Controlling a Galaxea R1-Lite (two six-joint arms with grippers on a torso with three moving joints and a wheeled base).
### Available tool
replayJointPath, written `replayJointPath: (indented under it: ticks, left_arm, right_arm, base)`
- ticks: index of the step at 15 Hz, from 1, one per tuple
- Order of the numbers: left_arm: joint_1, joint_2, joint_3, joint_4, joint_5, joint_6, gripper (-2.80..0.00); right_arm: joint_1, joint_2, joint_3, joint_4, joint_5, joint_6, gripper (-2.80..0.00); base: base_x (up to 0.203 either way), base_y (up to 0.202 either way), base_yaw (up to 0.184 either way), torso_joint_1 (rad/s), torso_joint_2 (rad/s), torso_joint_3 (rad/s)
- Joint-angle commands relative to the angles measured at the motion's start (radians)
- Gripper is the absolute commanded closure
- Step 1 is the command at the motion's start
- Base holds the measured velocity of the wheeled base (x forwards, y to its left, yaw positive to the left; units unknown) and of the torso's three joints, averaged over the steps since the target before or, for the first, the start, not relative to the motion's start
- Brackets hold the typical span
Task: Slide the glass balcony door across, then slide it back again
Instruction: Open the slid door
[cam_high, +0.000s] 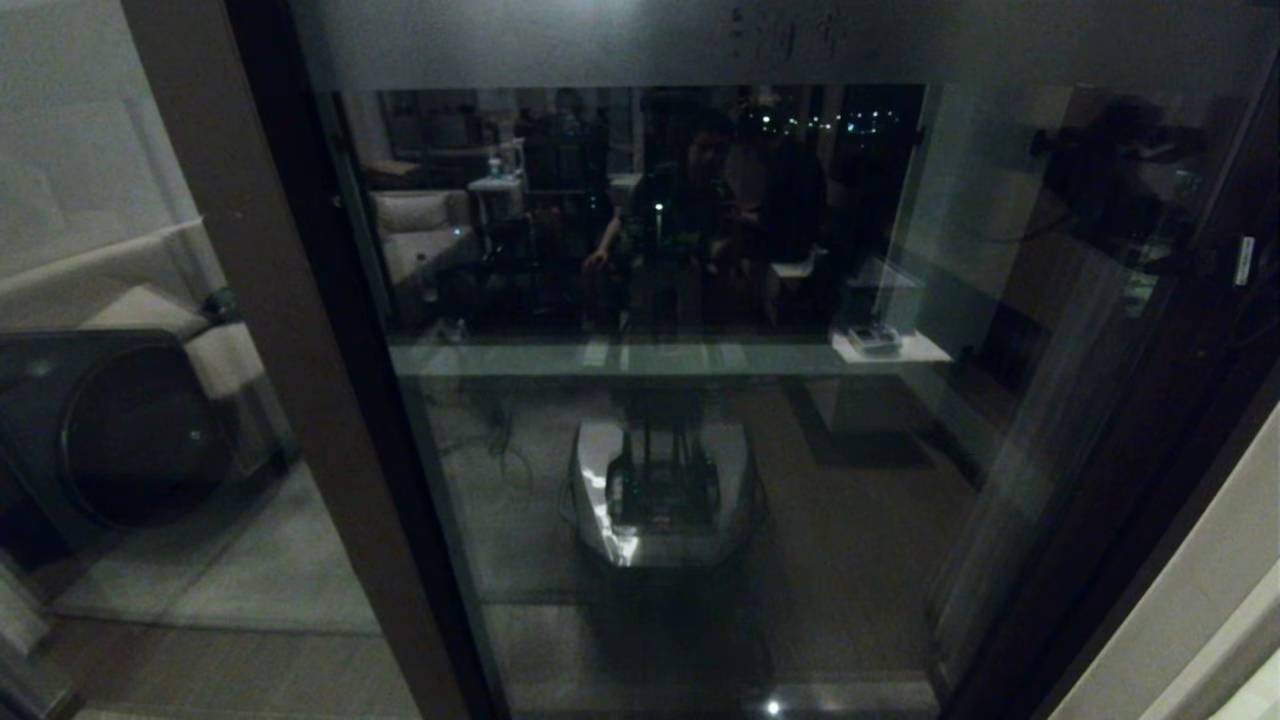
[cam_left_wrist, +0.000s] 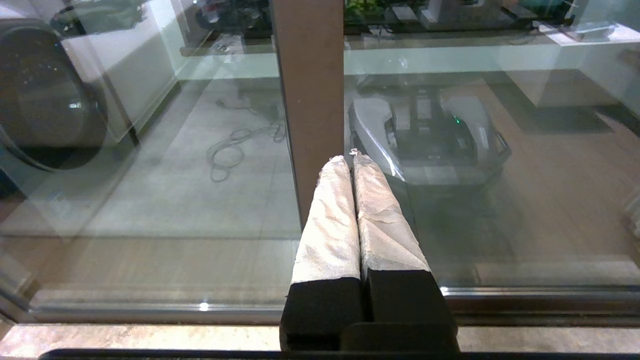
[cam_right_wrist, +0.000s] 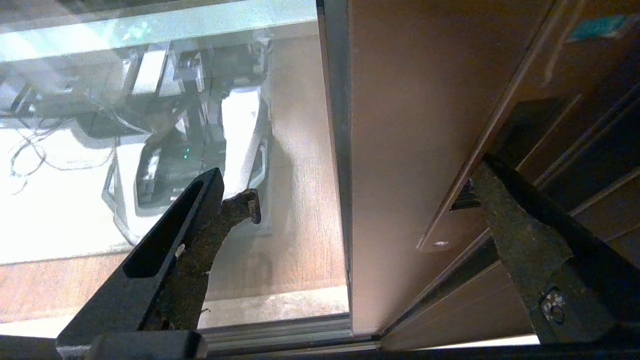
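Note:
The glass balcony door (cam_high: 700, 420) fills the head view, with a frosted top band (cam_high: 780, 40) and dark brown stiles left (cam_high: 290, 380) and right (cam_high: 1150, 420). In the right wrist view my right gripper (cam_right_wrist: 357, 180) is open and straddles the door's brown right stile (cam_right_wrist: 400, 125). One finger (cam_right_wrist: 200, 210) is in front of the glass. The other finger (cam_right_wrist: 520, 215) is at the stile's outer edge by the slim handle strip (cam_right_wrist: 450, 220). My left gripper (cam_left_wrist: 350, 159) is shut on nothing, its white-wrapped tips at a brown stile (cam_left_wrist: 310, 90).
The floor track (cam_left_wrist: 150, 312) (cam_right_wrist: 280, 332) runs along the bottom of the door. A pale wall edge (cam_high: 1180, 600) stands right of the door jamb. A round dark appliance (cam_high: 110, 430) shows through the left pane. The glass reflects my base (cam_high: 660, 490).

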Motion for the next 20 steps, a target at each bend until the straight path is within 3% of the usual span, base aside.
replayJointPath:
  ticks: [1, 20]
  left_arm:
    - [0.0, 0.0, 0.0, 0.0, 0.0, 0.0, 0.0]
    - [0.0, 0.0, 0.0, 0.0, 0.0, 0.0, 0.0]
  right_arm:
    - [0.002, -0.001, 0.0, 0.002, 0.005, -0.001, -2.8]
    - [0.022, -0.011, 0.025, 0.0, 0.003, -0.005, -2.8]
  base:
    - [0.0, 0.0, 0.0, 0.0, 0.0, 0.0]
    - [0.0, 0.0, 0.0, 0.0, 0.0, 0.0]
